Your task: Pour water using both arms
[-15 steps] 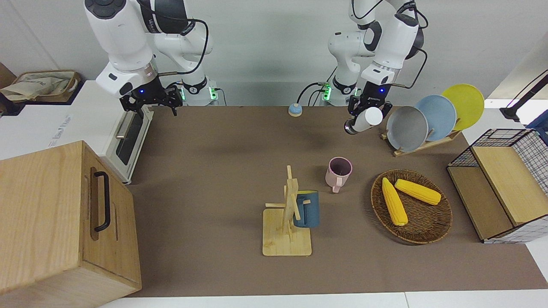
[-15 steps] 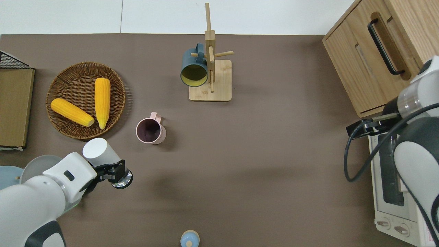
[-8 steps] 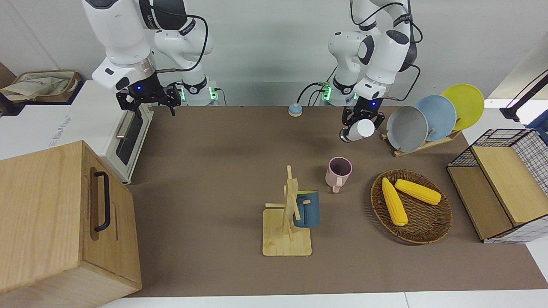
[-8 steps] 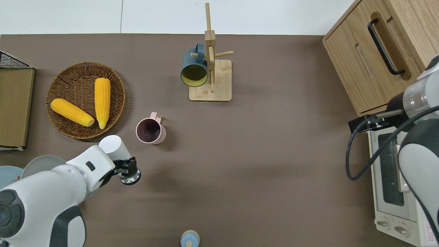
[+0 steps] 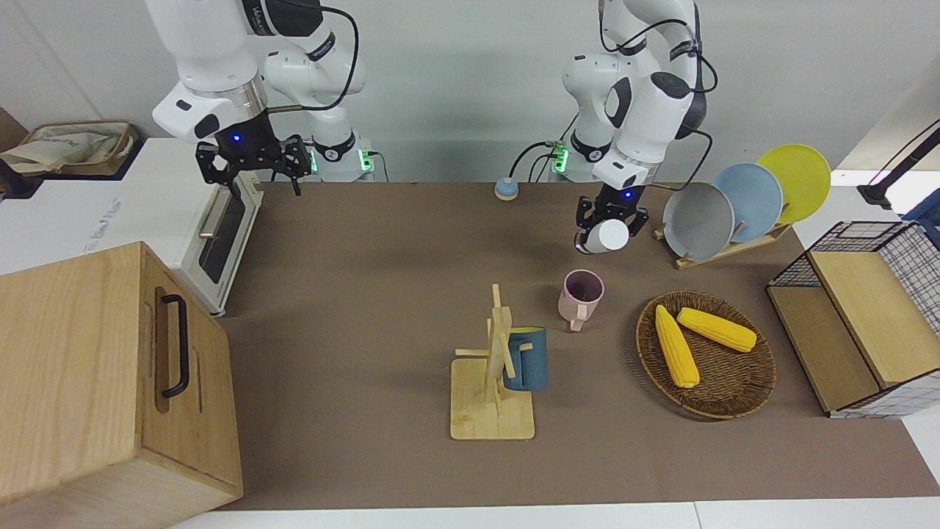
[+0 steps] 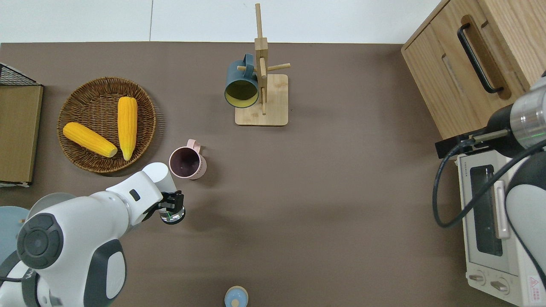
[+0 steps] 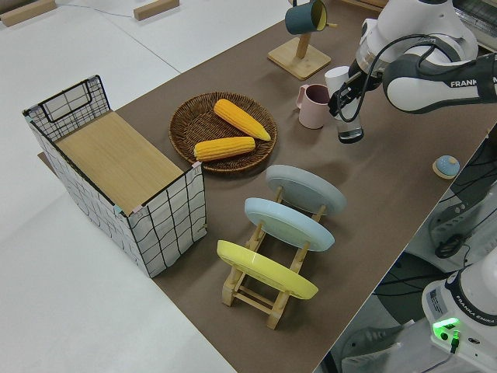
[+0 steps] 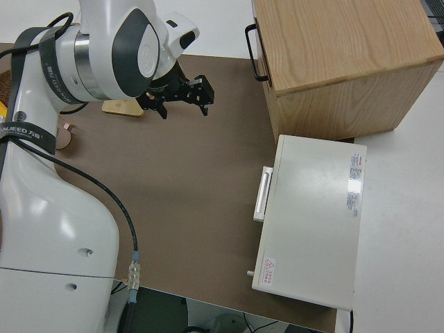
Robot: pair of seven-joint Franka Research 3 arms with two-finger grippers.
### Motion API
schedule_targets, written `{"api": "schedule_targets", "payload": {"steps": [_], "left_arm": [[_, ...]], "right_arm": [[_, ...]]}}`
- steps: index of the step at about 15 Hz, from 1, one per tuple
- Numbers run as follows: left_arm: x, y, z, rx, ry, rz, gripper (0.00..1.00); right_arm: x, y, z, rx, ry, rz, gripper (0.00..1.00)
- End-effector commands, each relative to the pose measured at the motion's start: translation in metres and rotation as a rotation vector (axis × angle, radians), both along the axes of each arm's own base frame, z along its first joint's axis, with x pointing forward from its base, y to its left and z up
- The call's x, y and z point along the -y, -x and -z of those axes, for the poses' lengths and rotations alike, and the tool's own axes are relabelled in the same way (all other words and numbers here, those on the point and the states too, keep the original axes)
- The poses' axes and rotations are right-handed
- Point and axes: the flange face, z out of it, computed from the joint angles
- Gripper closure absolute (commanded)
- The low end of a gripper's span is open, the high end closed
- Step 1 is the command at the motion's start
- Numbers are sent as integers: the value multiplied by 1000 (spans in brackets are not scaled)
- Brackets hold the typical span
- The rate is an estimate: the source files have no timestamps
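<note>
Left gripper [image 6: 171, 209] clamps a tilted white bottle [image 5: 606, 236] near the pink mug [image 6: 186, 163]. Right gripper [image 5: 255, 163] — fingers spread, empty. Arm label reads "FRANKA".

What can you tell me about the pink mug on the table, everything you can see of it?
The pink mug stands upright on the brown table, matte pale pink outside, dark purplish inside, with one side handle. Nothing touches it. It sits between the wicker basket and the wooden mug stand. The left gripper holds a white bottle close beside it.

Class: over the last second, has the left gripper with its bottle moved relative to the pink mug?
Yes. The left gripper, shut on the bottle, has moved toward the pink mug, which stayed put.
</note>
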Motion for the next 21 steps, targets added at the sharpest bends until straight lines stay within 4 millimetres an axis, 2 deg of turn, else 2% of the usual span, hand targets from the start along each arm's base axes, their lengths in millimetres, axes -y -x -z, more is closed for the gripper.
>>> {"api": "schedule_targets", "payload": {"steps": [1, 7, 18, 21], "left_arm": [[10, -14, -6, -2, -11, 27, 1000], [10, -35, -11, -139, -75, 78, 1000], [12, -39, 8, -240, -101, 104, 1000], [14, -52, 10, -303, -100, 108, 1000]], "right_arm": [[-1, -2, -3, 0, -20, -14, 17], [1, -2, -3, -1, -19, -12, 17], [-2, -1, -3, -1, -22, -15, 17], [-1, -1, -3, -1, -22, -14, 17]]}}
